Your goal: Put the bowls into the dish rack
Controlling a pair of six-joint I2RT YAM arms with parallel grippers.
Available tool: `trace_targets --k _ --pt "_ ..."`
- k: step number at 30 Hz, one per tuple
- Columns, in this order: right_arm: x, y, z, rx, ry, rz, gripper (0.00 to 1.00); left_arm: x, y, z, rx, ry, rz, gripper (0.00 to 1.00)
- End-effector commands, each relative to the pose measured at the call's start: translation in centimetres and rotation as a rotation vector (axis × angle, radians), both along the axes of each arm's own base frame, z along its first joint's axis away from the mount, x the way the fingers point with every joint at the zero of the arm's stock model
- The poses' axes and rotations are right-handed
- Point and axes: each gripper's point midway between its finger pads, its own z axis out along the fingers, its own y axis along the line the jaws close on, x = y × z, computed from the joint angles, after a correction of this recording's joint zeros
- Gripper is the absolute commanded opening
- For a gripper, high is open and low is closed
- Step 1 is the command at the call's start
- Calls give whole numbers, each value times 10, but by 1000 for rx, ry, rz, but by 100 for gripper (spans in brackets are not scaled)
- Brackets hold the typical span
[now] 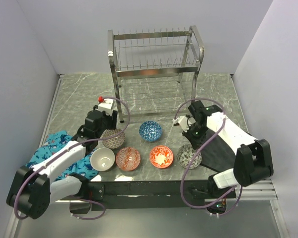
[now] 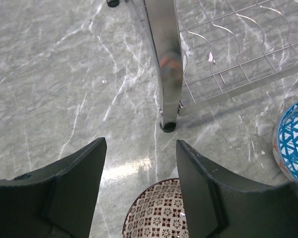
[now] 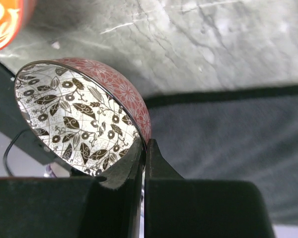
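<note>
Six bowls lie in front of the dish rack. My right gripper is shut on the rim of the dark grey-white leaf-patterned bowl, which has a red outside; one finger is inside it and one outside. My left gripper hangs open over the far rim of the brown-grey bowl, touching nothing. The blue bowl, cream-white bowl, pinkish-red bowl and red-orange bowl rest on the table.
One steel leg of the dish rack stands just beyond my left fingers. A black mat lies under the right arm. A blue patterned cloth lies at the left. White walls close in on both sides.
</note>
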Motion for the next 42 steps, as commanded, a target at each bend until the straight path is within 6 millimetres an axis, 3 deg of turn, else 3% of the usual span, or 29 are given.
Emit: trace_targets --k 1,6,13,17,18,20,23,24,26,28,34,39,40,42 --pt "14 5 61 44 -144 9 0 -6 8 15 23 -63 -4 65" --pt "59 34 101 118 -333 -59 0 -13 16 18 15 -49 11 66" --pt "91 69 131 153 -471 -93 0 -19 26 25 27 -60 27 67" --pt "106 72 137 98 -615 -211 0 -18 36 27 39 -86 52 67" --pt "114 60 141 46 -720 -275 0 -18 38 27 39 -90 60 68" --pt "111 64 146 52 -793 -310 0 -19 41 28 30 -98 66 68" --pt "111 50 148 4 -892 -438 0 -21 45 27 24 -102 77 68" --pt "110 40 143 -71 -911 -468 0 -21 47 26 22 -100 79 67" --pt "108 37 135 -122 -900 -486 0 -23 50 25 19 -104 86 67" --pt "111 29 142 -142 -966 -506 0 -23 52 25 18 -106 94 68" --pt "121 36 168 -259 -1152 -418 0 -21 61 31 38 -139 112 69" --pt "134 57 171 -360 -1183 -335 0 -24 67 29 22 -161 124 69" --pt "139 62 164 -396 -1177 -314 0 -23 68 30 12 -168 126 69" --pt "147 62 173 -465 -1217 -329 0 -22 72 36 5 -182 138 69"
